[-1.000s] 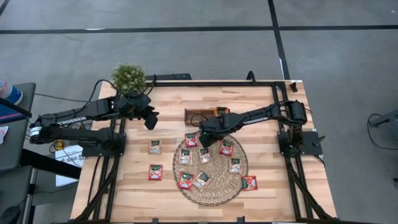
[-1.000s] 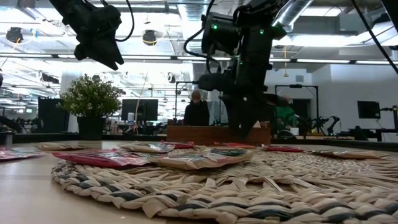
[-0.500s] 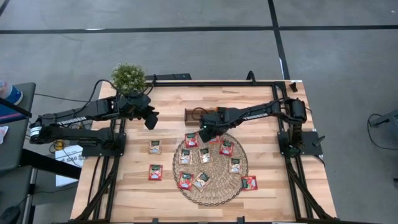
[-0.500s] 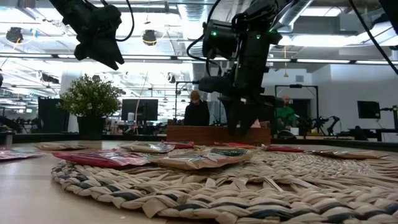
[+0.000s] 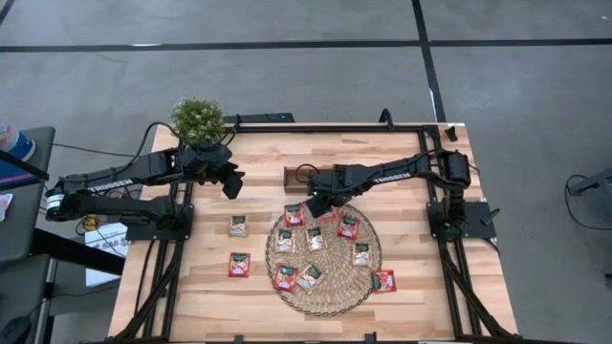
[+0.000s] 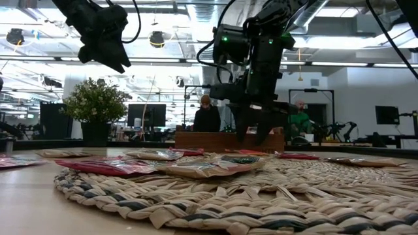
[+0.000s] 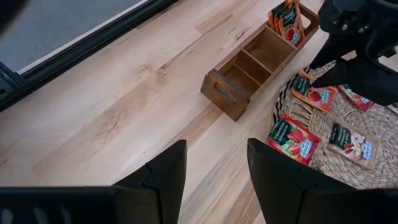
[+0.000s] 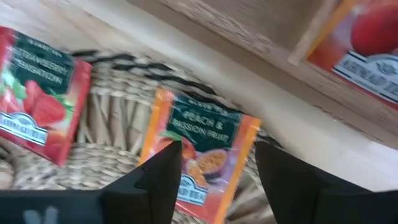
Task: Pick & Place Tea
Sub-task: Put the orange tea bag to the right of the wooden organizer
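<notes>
Orange sachet (image 8: 202, 152) lies below right gripper (image 6: 253, 134), jaws apart, holding nothing

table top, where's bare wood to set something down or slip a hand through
Bare wood lies along the light wooden table behind the small brown three-compartment wooden tray, and right of the round woven wicker mat. The near left corner is bare too. Crowded: the mat, strewn with red-orange tea sachets, where the right end effector hovers open at its far edge.
</notes>
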You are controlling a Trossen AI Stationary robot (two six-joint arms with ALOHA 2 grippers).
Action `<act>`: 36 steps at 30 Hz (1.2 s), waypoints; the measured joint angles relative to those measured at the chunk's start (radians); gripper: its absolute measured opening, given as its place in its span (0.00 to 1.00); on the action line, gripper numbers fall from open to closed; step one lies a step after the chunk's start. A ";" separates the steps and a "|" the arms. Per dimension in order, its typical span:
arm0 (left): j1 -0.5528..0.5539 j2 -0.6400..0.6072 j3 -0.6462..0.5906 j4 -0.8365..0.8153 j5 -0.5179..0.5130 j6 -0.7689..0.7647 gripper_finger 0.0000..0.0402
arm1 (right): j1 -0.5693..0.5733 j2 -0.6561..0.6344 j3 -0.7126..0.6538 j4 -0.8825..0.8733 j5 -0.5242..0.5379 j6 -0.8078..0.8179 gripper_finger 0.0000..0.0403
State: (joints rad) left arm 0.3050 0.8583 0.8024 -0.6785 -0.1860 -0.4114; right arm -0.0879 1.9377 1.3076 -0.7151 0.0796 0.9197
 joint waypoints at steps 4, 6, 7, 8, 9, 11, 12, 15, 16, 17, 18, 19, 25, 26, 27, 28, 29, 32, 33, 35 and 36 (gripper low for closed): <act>0.000 0.000 0.000 0.000 0.000 0.000 0.40 | -0.011 0.000 -0.007 -0.012 0.002 0.001 0.51; 0.000 0.000 0.000 0.000 0.000 0.000 0.40 | -0.016 0.000 -0.007 -0.007 0.003 -0.010 0.50; 0.000 0.000 0.000 0.000 0.000 0.000 0.40 | -0.020 0.000 -0.007 -0.008 0.002 -0.012 0.50; 0.000 0.000 0.000 0.000 0.000 0.000 0.40 | -0.022 0.000 -0.007 -0.007 0.003 -0.012 0.49; 0.000 0.000 0.000 0.000 0.000 0.000 0.40 | -0.024 0.000 -0.007 -0.006 0.003 -0.016 0.49; 0.000 0.000 0.000 0.000 0.000 0.000 0.40 | -0.030 0.000 -0.007 -0.005 0.003 -0.033 0.48; 0.000 0.000 0.000 0.000 0.000 0.000 0.40 | -0.033 0.000 -0.007 -0.004 0.003 -0.038 0.48; 0.000 0.000 0.000 0.000 0.000 0.000 0.40 | -0.038 0.000 -0.020 0.021 0.003 -0.039 0.47; 0.000 0.000 0.000 0.000 0.000 0.000 0.40 | -0.040 0.000 -0.026 0.025 0.002 -0.039 0.47; 0.000 0.000 0.000 0.000 0.000 0.000 0.40 | -0.040 0.000 -0.030 0.023 0.002 -0.039 0.46; 0.000 0.000 0.000 0.001 0.000 0.000 0.40 | -0.039 0.000 -0.031 0.024 0.002 -0.039 0.46; 0.000 0.000 0.000 0.001 0.000 0.000 0.40 | -0.039 0.000 -0.032 0.029 0.002 -0.039 0.46; 0.000 0.000 0.000 0.010 0.000 0.000 0.40 | -0.039 0.000 -0.059 0.067 -0.002 -0.041 0.46; 0.000 0.000 0.000 0.014 0.000 0.000 0.40 | -0.039 0.000 -0.069 0.075 -0.004 -0.041 0.46; 0.000 0.000 0.000 0.018 0.000 0.000 0.40 | -0.039 0.000 -0.075 0.081 -0.007 -0.041 0.46; 0.000 0.000 0.000 0.022 0.000 0.000 0.40 | -0.039 0.000 -0.080 0.087 -0.010 -0.040 0.46; 0.000 0.000 0.000 0.025 0.000 0.000 0.40 | -0.039 0.000 -0.083 0.091 -0.011 -0.039 0.46; 0.000 0.000 0.000 0.033 0.000 0.000 0.40 | -0.039 0.000 -0.085 0.094 -0.011 -0.039 0.46; 0.000 0.000 0.000 0.035 0.000 0.000 0.40 | -0.039 0.000 -0.085 0.096 -0.011 -0.040 0.46; 0.000 0.000 0.000 0.038 0.000 0.000 0.40 | -0.039 0.000 -0.086 0.099 -0.010 -0.041 0.46; 0.000 0.000 0.000 0.038 0.000 0.000 0.40 | -0.039 0.000 -0.086 0.099 -0.009 -0.042 0.46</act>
State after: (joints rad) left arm 0.3053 0.8581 0.8024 -0.6403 -0.1860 -0.4114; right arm -0.1272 1.9373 1.2221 -0.6159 0.0702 0.8779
